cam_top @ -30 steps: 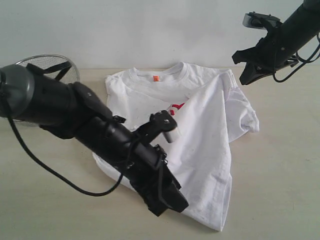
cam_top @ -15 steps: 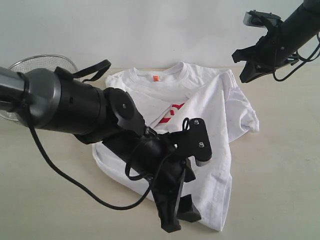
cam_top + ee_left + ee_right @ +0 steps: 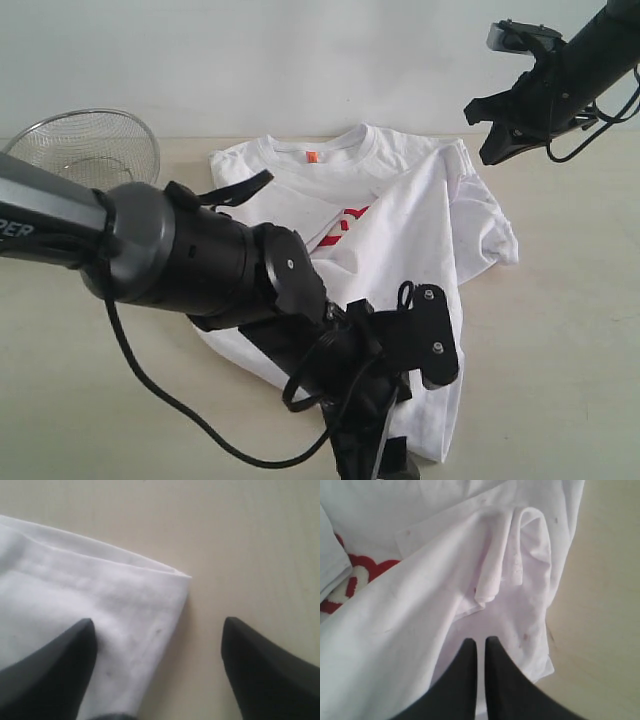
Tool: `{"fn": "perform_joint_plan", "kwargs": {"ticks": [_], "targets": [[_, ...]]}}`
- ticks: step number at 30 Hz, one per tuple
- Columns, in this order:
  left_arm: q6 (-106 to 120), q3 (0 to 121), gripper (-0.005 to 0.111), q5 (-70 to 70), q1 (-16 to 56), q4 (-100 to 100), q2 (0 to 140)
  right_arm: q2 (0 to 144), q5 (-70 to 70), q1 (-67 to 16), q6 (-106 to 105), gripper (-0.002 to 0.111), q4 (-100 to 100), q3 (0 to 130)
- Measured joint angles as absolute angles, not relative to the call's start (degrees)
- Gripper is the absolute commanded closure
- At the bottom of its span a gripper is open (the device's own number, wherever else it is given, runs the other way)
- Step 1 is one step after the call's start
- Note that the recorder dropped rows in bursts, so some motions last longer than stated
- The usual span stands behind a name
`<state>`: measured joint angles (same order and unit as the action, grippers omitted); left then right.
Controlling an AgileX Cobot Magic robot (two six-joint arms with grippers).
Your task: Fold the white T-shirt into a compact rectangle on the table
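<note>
The white T-shirt [image 3: 400, 215] lies on the table [image 3: 560, 330], neck with orange tag away from me. Its right side is folded over the chest, leaving part of the red lettering [image 3: 340, 228] showing. My left gripper [image 3: 378, 468] is low at the shirt's near hem corner. In the left wrist view this gripper [image 3: 157, 630] is open, one finger over the shirt corner [image 3: 150, 605] and the other over bare table [image 3: 250, 555]. My right gripper [image 3: 490, 155] hangs high beyond the shirt's right shoulder. In its own view it [image 3: 481, 641] is shut and empty above the folded sleeve [image 3: 520, 555].
A round wire-mesh basket [image 3: 85, 145] stands at the back left of the table. My bulky left arm [image 3: 190, 260] crosses over the shirt's left half and hides it. A pale wall [image 3: 300, 50] runs behind the table.
My left arm has swung down and toward the near edge, bringing its gripper from low over the near part of the shirt a little way to the near hem corner. The right arm has stayed in place.
</note>
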<state>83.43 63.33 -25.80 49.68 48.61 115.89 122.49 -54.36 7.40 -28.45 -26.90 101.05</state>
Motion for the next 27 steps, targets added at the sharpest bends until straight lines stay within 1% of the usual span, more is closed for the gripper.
{"fn": "perform_joint_plan", "kwargs": {"ticks": [7, 11, 13, 14, 16, 19, 21, 27], "targets": [[83.4, 63.3, 0.046, -21.3, 50.7, 48.6, 116.6, 122.5, -54.4, 7.4, -28.5, 0.107, -26.9, 101.0], [83.3, 63.6, 0.051, -18.7, 50.8, 48.9, 117.8, 122.5, -54.4, 7.4, -28.5, 0.107, -26.9, 101.0], [83.2, 63.9, 0.056, -18.7, 51.0, 49.0, 118.0, 122.5, -54.3, 7.4, -28.5, 0.107, -26.9, 101.0], [83.2, 64.0, 0.061, -18.7, 51.1, 49.0, 118.0, 122.5, -54.3, 7.4, -28.5, 0.107, -26.9, 101.0], [83.2, 64.0, 0.072, -18.7, 51.4, 49.0, 118.0, 122.5, -54.1, 7.4, -28.5, 0.107, -26.9, 101.0], [83.2, 64.0, 0.092, -18.9, 51.9, 49.0, 118.0, 122.5, -53.9, 7.4, -28.5, 0.107, -26.9, 101.0], [83.2, 64.0, 0.102, -18.9, 52.2, 49.0, 118.0, 122.5, -53.6, 7.4, -28.5, 0.107, -26.9, 101.0], [83.2, 63.8, 0.102, -18.9, 52.2, 48.6, 116.6, 122.5, -53.4, 7.4, -28.5, 0.107, -26.9, 101.0]]}}
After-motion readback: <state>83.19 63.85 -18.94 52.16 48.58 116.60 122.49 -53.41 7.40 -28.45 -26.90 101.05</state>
